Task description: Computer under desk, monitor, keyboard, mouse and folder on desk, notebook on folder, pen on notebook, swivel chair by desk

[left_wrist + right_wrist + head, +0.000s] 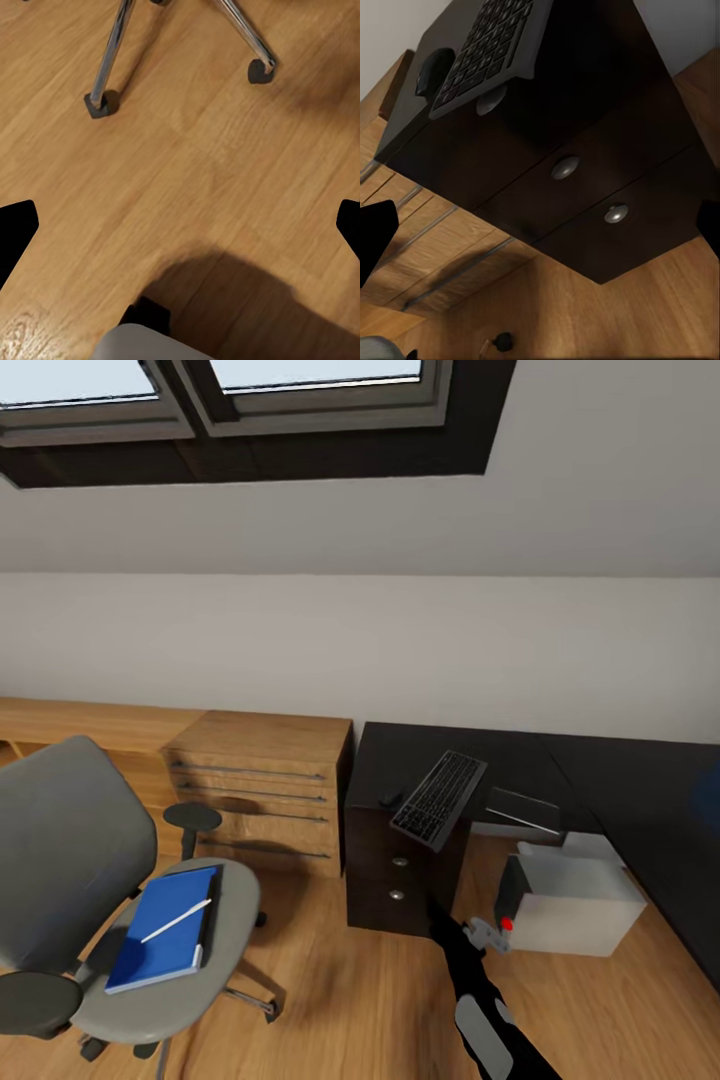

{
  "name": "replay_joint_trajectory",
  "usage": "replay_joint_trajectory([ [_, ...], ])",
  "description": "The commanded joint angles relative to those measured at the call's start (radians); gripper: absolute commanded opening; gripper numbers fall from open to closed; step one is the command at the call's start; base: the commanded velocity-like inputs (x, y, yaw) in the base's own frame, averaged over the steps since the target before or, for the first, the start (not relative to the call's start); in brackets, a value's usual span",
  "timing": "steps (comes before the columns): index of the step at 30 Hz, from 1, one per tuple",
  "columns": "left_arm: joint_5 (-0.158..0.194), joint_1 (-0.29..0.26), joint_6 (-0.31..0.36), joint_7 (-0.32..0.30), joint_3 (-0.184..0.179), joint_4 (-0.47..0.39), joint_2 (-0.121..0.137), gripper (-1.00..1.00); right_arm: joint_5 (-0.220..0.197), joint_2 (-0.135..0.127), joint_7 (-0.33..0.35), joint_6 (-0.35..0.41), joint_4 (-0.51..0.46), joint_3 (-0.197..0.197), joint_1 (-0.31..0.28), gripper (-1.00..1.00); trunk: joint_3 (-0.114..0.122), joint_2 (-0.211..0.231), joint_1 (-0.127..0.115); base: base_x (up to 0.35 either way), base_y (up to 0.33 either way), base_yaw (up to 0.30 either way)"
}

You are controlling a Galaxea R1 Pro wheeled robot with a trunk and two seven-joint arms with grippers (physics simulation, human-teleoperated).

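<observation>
The grey swivel chair [60, 840] stands at the left on the wooden floor. On its seat lies a blue folder or notebook [165, 928] with a white pen [175, 921] on top; I cannot tell the two apart. The black keyboard [438, 798] lies on the dark desk [600, 770], overhanging its front edge, with the small black mouse [390, 797] beside it. Under the desk stands the grey computer [575, 900]. My right gripper [487, 933] is open in front of the desk drawers [564, 166], below the keyboard [495, 45] and mouse [431, 71]. My left gripper [181, 229] is open above the floor.
A wooden dresser [262, 785] stands between chair and desk, with a low wooden shelf [60, 725] along the wall. A thin dark panel [522, 808] lies at the desk's front. Chair casters [101, 103] rest on the floor by my left gripper. A sloped ceiling window [250, 400] is overhead.
</observation>
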Motion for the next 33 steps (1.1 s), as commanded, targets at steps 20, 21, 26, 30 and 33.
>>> replay_joint_trajectory([
  [20, 0.005, -0.001, -0.002, -0.011, 0.007, 0.001, 0.001, 1.00, -0.010, -0.001, 0.004, -0.009, 0.006, 0.001, -0.001, 1.00, -0.054, -0.120, 0.065, 0.000, 0.000, -0.220],
  [21, 0.004, -0.001, -0.002, -0.011, 0.007, 0.002, 0.001, 1.00, -0.010, -0.001, 0.004, -0.009, 0.006, 0.001, -0.001, 1.00, -0.054, -0.120, 0.065, 0.000, 0.000, -0.218],
  [26, 0.001, -0.001, -0.001, -0.012, 0.005, 0.002, 0.001, 1.00, -0.010, -0.002, 0.004, -0.009, 0.005, 0.000, -0.001, 1.00, -0.054, -0.120, 0.065, 0.000, 0.001, -0.097],
  [30, 0.000, -0.001, -0.001, -0.012, 0.005, 0.002, 0.001, 1.00, -0.010, -0.002, 0.005, -0.008, 0.006, 0.000, -0.001, 1.00, -0.054, -0.120, 0.065, 0.000, 0.132, -0.004],
  [33, -0.001, -0.001, -0.001, -0.012, 0.005, 0.002, 0.001, 1.00, -0.010, -0.002, 0.005, -0.008, 0.006, 0.000, -0.001, 1.00, -0.054, -0.120, 0.065, 0.000, 0.261, -0.001],
])
